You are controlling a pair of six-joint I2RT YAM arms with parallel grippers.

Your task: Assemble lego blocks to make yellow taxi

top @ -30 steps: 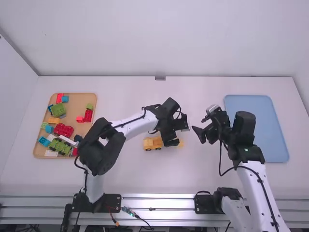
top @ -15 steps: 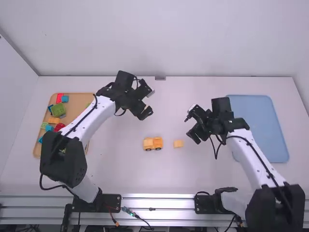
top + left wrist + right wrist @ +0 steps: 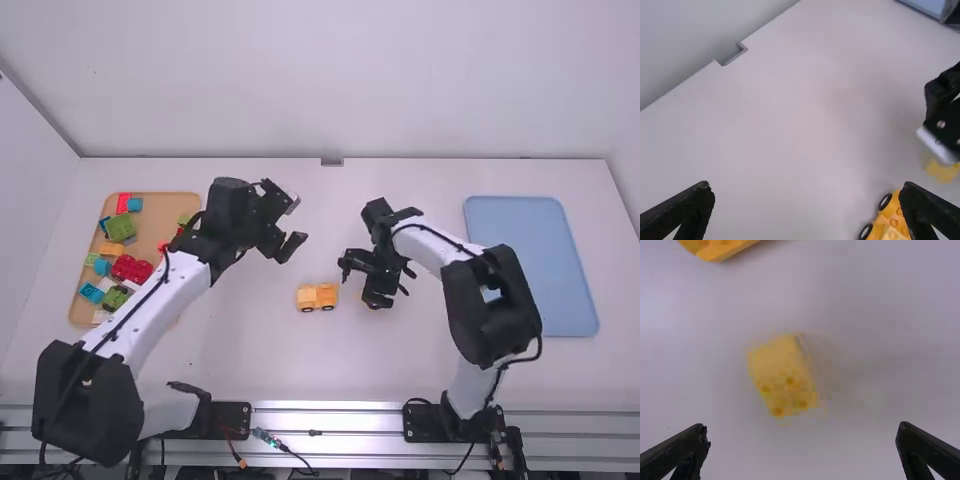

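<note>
In the high view my left gripper [image 3: 291, 226] is over the table behind and left of the yellow car [image 3: 317, 297], which stands on its wheels. My right gripper [image 3: 358, 284] hangs above the loose yellow block, mostly covering it. Open and with nothing between its fingers, the left gripper [image 3: 807, 200] appears in its wrist view, the car [image 3: 888, 220] partly behind one finger. In the right wrist view the yellow block [image 3: 782, 374] lies on the table between and beyond the spread fingers of the right gripper [image 3: 803, 440], not touched by them.
A wooden tray [image 3: 168, 200] of colourful bricks stands at the left, beside the left arm. The blue tray [image 3: 540, 260] lies at the right, behind the right arm's elbow.
The left gripper has withdrawn from the yellow pieces to the back left. The right gripper has swung leftward over the loose block. The car has stayed where it was.
</note>
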